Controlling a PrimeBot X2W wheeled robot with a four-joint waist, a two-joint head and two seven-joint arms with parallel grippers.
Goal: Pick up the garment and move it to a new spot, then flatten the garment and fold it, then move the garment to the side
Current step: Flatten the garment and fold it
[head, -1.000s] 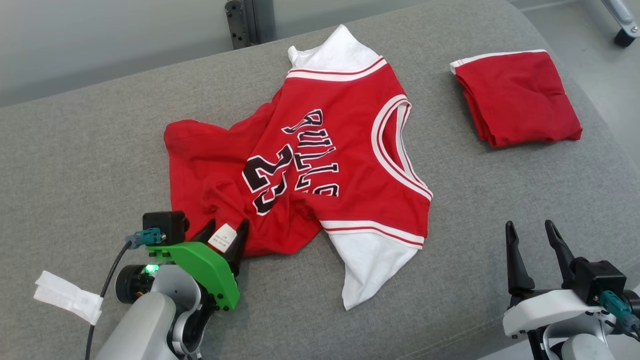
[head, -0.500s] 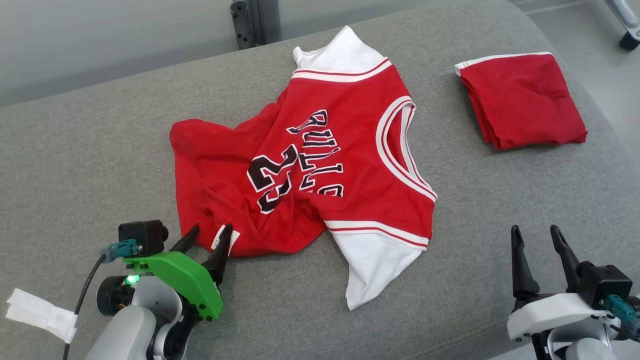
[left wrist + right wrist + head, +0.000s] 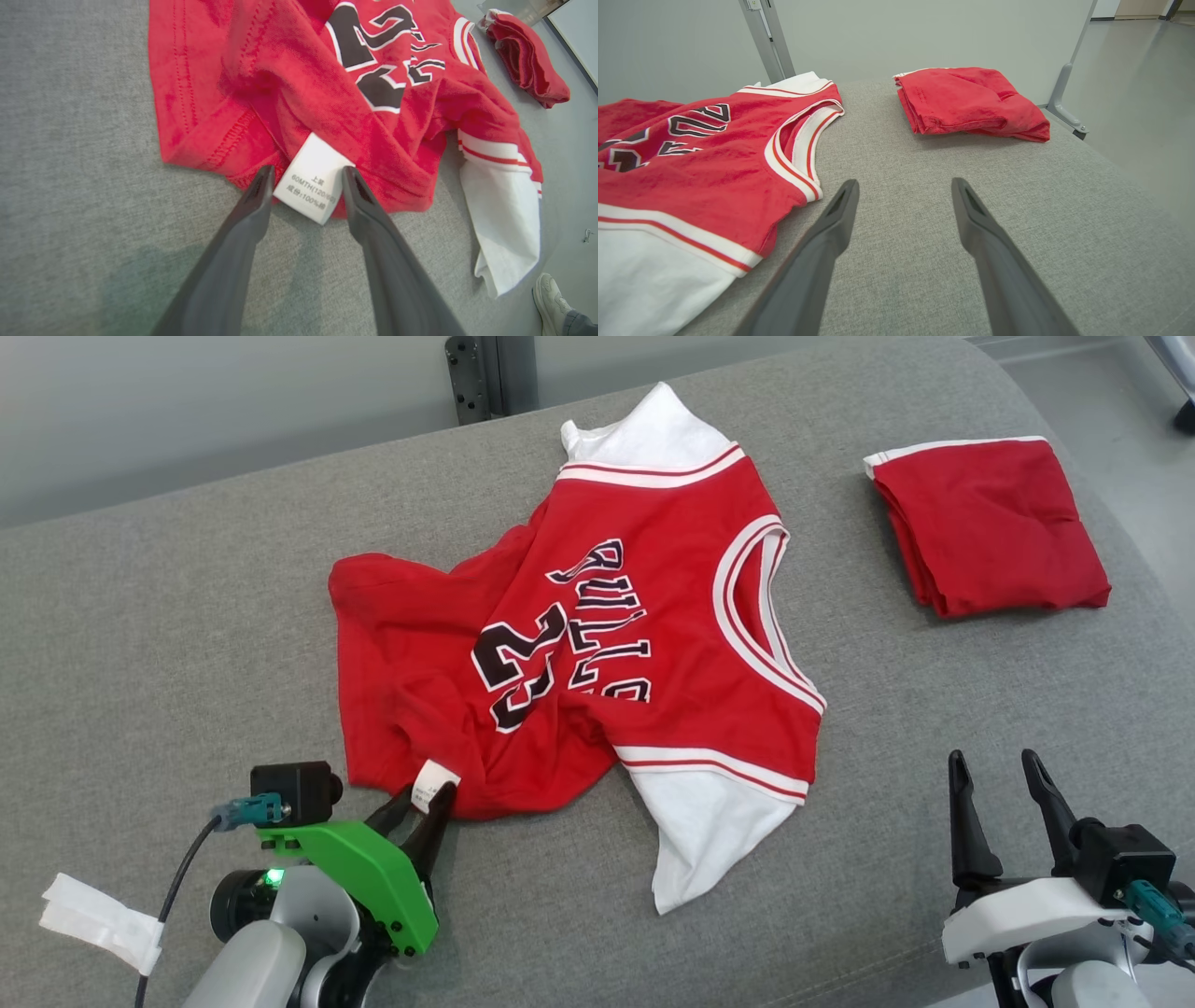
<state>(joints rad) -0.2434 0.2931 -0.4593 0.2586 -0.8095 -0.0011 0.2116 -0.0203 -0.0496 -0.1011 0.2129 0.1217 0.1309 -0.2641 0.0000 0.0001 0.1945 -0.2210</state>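
A red jersey (image 3: 597, 644) with white sleeves and black lettering lies crumpled on the grey padded surface (image 3: 168, 616). Its collar points right and its lower hem is bunched toward me. My left gripper (image 3: 425, 800) stands open at that near hem. In the left wrist view the white care label (image 3: 310, 179) lies between the two fingers of the left gripper (image 3: 306, 175), which rest low on the fabric edge of the jersey (image 3: 303, 84). My right gripper (image 3: 994, 763) is open and holds nothing, off the jersey's right side. The right wrist view shows the right gripper (image 3: 903, 184) over bare padding beside the jersey (image 3: 691, 163).
A folded red garment (image 3: 990, 523) lies at the far right of the surface, near its rounded edge. A metal post (image 3: 476, 378) rises behind the surface. A white tape tag (image 3: 98, 919) hangs on my left arm's cable. A person's shoe (image 3: 551, 298) stands on the floor.
The head view has shifted slightly. My left gripper pulled back a little, then came forward to the hem again, and its fingers now stand closer together around the label. The right arm has not moved.
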